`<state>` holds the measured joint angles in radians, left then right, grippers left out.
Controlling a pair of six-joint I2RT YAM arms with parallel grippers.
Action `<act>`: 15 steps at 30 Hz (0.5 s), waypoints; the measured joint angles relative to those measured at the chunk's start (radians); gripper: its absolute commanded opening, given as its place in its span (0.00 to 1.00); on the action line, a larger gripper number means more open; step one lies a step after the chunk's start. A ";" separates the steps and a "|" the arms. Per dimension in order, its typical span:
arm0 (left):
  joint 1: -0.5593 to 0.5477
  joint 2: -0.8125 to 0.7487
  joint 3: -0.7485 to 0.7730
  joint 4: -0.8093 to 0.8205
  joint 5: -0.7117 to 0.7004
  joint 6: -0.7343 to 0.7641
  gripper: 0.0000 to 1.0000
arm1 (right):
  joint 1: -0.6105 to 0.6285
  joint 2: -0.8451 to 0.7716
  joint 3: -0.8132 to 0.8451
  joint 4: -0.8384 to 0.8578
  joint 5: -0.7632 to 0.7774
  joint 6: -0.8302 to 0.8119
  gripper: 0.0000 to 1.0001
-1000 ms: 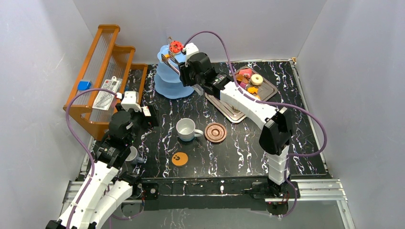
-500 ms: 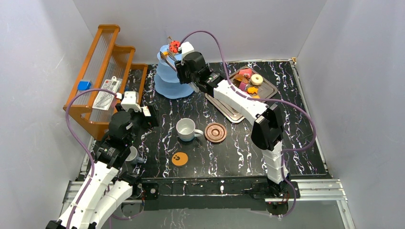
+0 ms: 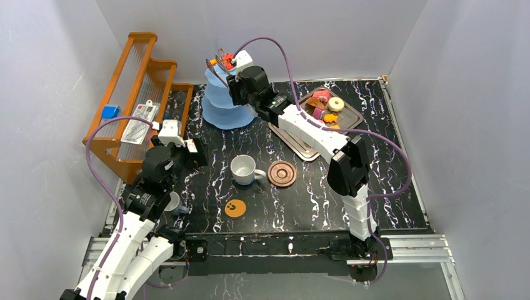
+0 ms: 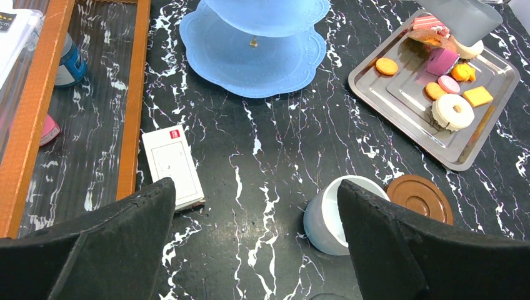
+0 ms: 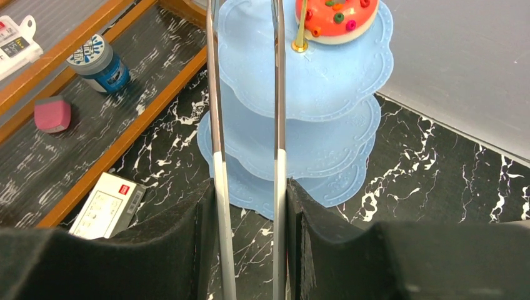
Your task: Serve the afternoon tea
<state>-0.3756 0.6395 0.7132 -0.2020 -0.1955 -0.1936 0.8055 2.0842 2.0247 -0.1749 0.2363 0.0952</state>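
Red sprinkled donut (image 5: 337,14) atop light-blue 3-tier stand (image 5: 312,94); right gripper (image 5: 247,212) clamps metal tongs (image 5: 215,125) alongside; left gripper (image 4: 256,212) wide, empty.

Lighting bright and even, from overhead; shadows soft and short. Pale glare on the square silver metal tray (image 4: 400,106). Black white-veined desk (image 3: 312,187) sharp throughout. Left pincer (image 4: 256,187): black pads (image 4: 406,250) near the lens soft-edged.

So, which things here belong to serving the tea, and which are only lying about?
For the job: stand, pastries, tray, mug, saucer, grey cup, coaster, tongs.
Lying about: rack, white box, blue jar, pink block.
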 measured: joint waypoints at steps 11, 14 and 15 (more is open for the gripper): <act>0.000 0.000 0.000 0.000 0.000 0.000 0.98 | 0.000 0.002 0.000 0.018 0.017 -0.022 0.31; 0.000 0.000 0.000 0.000 0.000 0.000 0.98 | 0.000 0.006 0.000 0.017 0.017 -0.022 0.32; 0.000 0.000 0.000 0.000 0.000 0.000 0.98 | 0.000 0.008 0.000 0.014 0.016 -0.022 0.32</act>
<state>-0.3756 0.6399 0.7132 -0.2020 -0.1951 -0.1936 0.8055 2.0922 2.0243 -0.1612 0.2527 0.0734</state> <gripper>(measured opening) 0.978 0.477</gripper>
